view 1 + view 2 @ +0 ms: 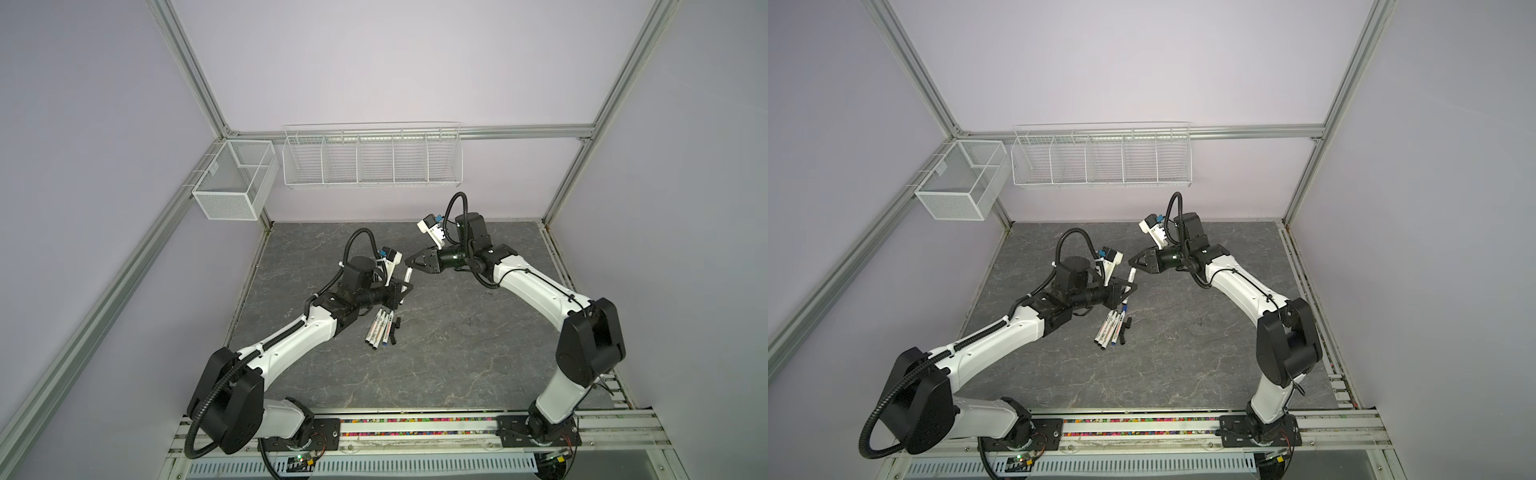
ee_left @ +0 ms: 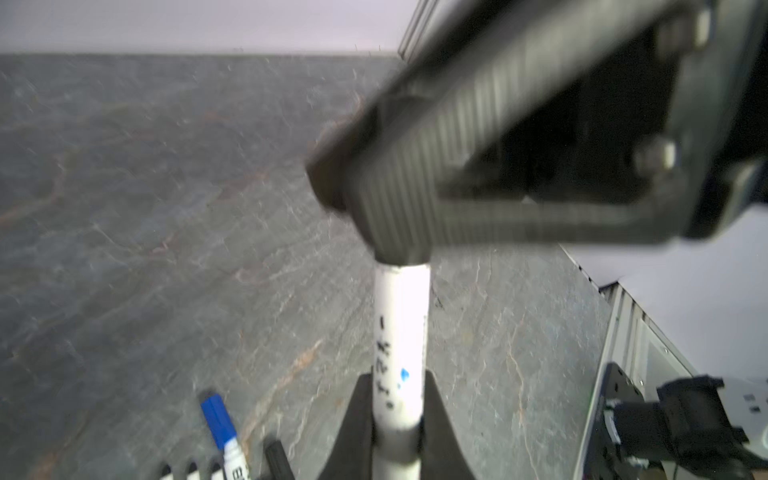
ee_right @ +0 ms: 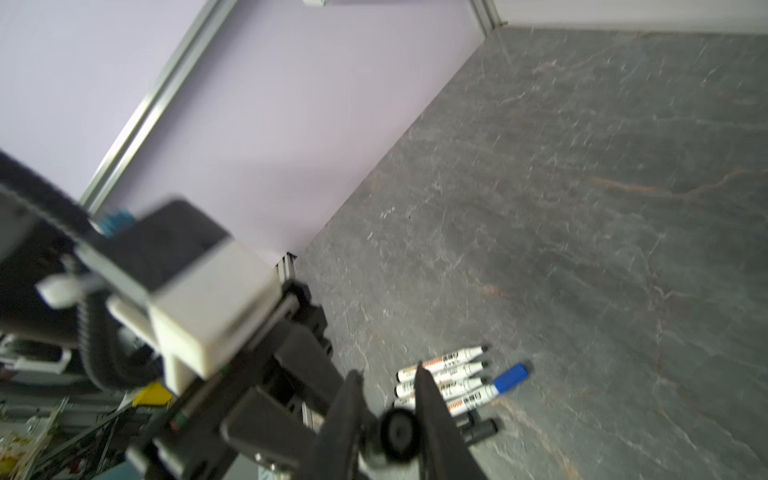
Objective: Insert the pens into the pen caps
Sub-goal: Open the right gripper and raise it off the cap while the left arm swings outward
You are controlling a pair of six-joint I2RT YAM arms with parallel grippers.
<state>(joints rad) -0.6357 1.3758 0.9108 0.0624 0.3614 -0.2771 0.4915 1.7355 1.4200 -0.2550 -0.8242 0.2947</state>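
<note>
The left claw (image 1: 1127, 288) grips a pen (image 1: 1131, 276), its upper end just beside the right claw (image 1: 1132, 262).

Four pens (image 1: 377, 328) lie side by side on the surface (image 1: 457, 353), caps (image 1: 397, 322) just right of them. A fifth pen (image 1: 407, 276) sits above and behind them, between the left jaws. Baskets (image 1: 372, 160) hang further back.

The right half of the table (image 1: 457, 353) lies bare between the loose pens (image 1: 377, 329) and the right arm (image 1: 536, 286), and so does the front strip. The loose pens and caps (image 1: 397, 321) crowd just beside the left arm (image 1: 291, 340). Farther back, the left gripper (image 1: 405, 289) holds a raised pen (image 1: 407, 275) up to the right gripper (image 1: 408, 261), closing the middle passage. A wire rack (image 1: 372, 158) and a mesh basket (image 1: 235, 178) jut from the walls above.
</note>
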